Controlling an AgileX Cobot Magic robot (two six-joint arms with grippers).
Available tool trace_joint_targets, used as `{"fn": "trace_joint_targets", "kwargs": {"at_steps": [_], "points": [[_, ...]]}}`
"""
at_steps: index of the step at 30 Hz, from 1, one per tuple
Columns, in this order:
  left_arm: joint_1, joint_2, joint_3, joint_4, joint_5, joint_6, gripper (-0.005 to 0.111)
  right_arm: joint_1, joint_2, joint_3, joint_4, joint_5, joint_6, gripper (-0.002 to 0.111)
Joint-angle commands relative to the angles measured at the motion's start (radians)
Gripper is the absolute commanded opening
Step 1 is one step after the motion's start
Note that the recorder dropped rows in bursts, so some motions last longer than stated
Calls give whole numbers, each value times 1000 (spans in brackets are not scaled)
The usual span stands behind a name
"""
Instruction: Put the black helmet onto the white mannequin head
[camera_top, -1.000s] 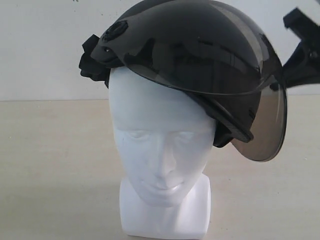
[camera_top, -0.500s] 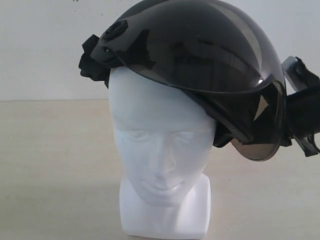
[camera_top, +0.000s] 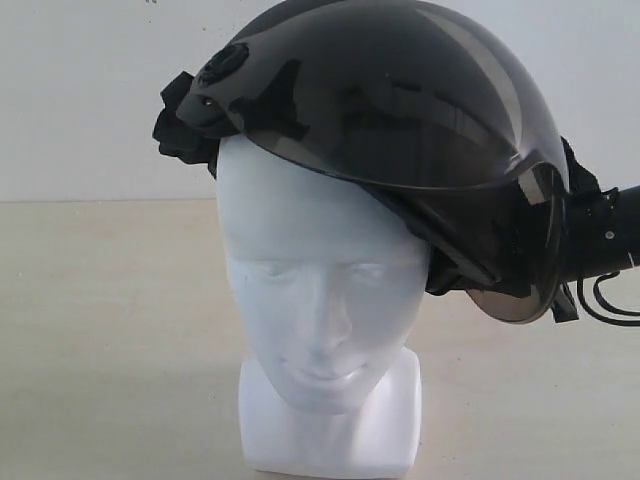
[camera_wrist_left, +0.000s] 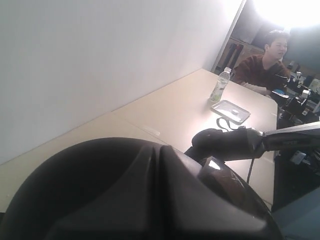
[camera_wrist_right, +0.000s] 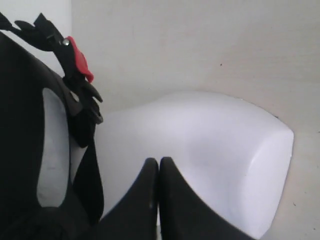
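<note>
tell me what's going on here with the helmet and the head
A two-armed robot is fitting a black helmet onto a white mannequin head. The helmet sits on the head but tilted, lower on the right of the exterior view. The right end effector, closed, is beside that low edge. The left end effector isn't visible in the exterior view.

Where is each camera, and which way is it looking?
Exterior view: in front, facing the white mannequin head and tilted black helmet; right arm at the edge.
Left wrist view: just over the helmet, looking across the table to a bottle and person; right arm shows, as does the shut left claw.
Right wrist view: beside the head, facing its white base and the helmet strap; shut right claw shows.
All three see the helmet.
</note>
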Motion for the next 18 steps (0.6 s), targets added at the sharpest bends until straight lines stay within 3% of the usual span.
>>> {"fn": "trace_joint_targets", "kwargs": {"at_steps": [1,18], "points": [[1,13,-7,-3,-16,-13,4,23,-25,0,66,56,-32,0],[1,15,-7,-3,-29,-13,4,23,-164,0,61,82,11,0]]}}
